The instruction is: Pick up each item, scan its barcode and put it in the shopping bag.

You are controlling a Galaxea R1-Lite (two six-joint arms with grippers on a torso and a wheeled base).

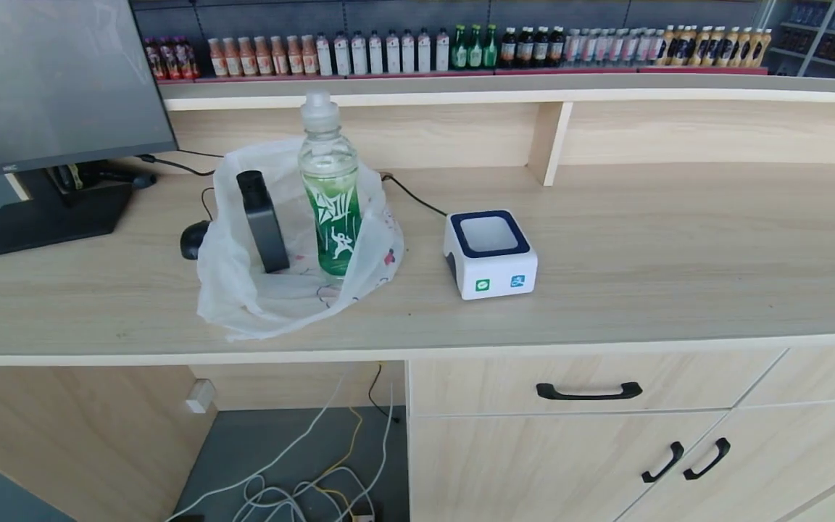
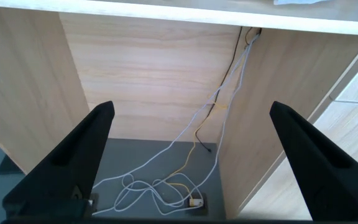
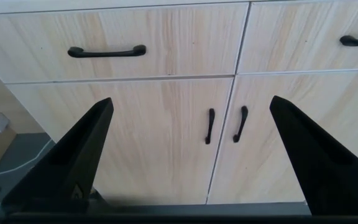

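Head view: where's the bottle (image 1: 329,196)?
— Upright in the shopping bag (image 1: 225,297) on the counter (image 1: 678,239), beyond both my jaws, nearer my left. Both jaws gape wide, holding nothing.

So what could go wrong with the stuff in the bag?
The tall green bottle stands upright in the floppy shopping bag, so a nudge might tip it onto the black container beside it. The bag's front sits near the counter edge, so a tug could drag it off. The left end effector and right end effector, in front of the counter, might bump it moving forward.
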